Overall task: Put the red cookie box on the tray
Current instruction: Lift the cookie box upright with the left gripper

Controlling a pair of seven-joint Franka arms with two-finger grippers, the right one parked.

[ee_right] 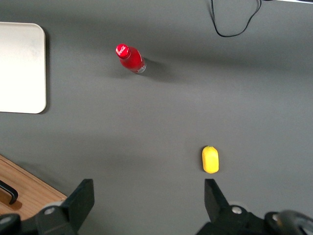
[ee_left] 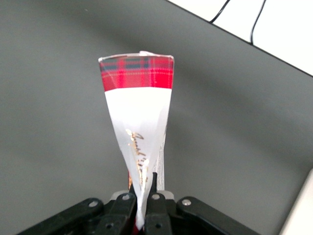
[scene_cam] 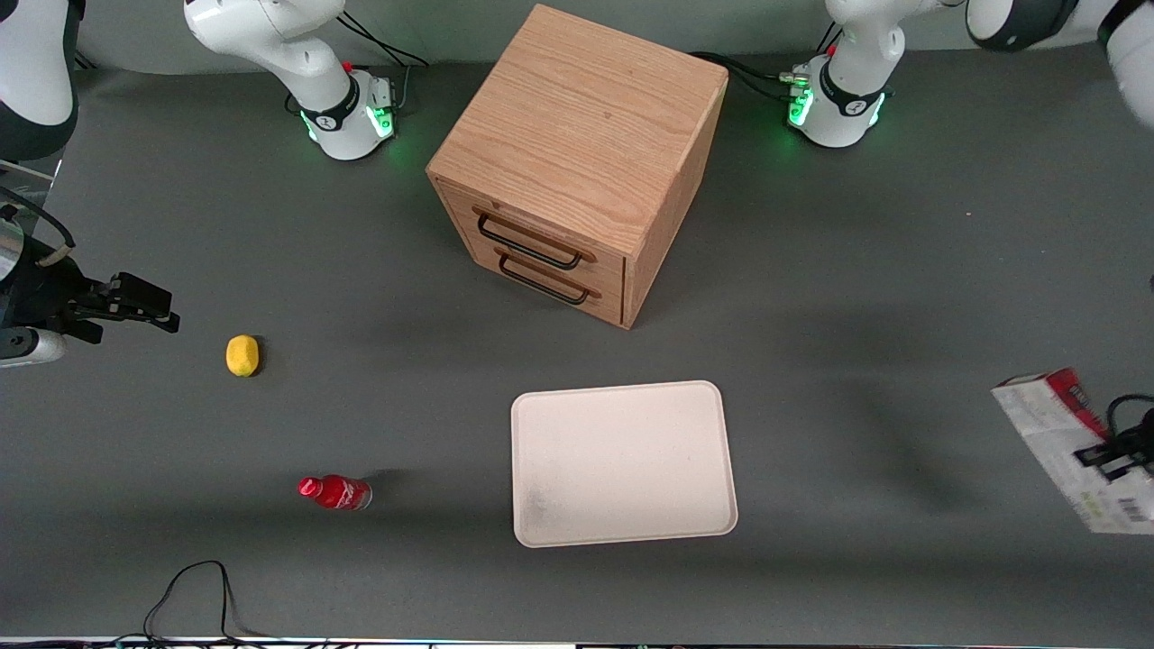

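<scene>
- We count one red cookie box [scene_cam: 1064,442], a long slim carton, white with a red band at one end and a barcode at the other; it is at the working arm's end of the table, well apart from the tray and raised off the dark surface.
- We see one gripper [scene_cam: 1111,457] at work, and its two fingers [ee_left: 128,203] are pinching the carton's thin side near the middle of its length; in the left wrist view the carton [ee_left: 139,117] runs away from the gripper [ee_left: 142,208] toward its red plaid end.
- There is one tray [scene_cam: 622,464], cream-white with rounded corners, lying flat near the middle of the table and nearer to the front camera than the cabinet; nothing lies on it.
- We count one wooden drawer cabinet [scene_cam: 577,135], turned at an angle, with two drawers, each bearing one dark handle, so two handles [scene_cam: 532,242] in all.
- One small red bottle [scene_cam: 335,492] lies on its side toward the parked arm's end of the table, about as near to the front camera as the tray.
- One yellow lemon-like fruit [scene_cam: 242,355] sits farther from the front camera than the bottle, also toward the parked arm's end.
- One black cable [scene_cam: 194,586] loops at the table edge nearest the front camera.
</scene>
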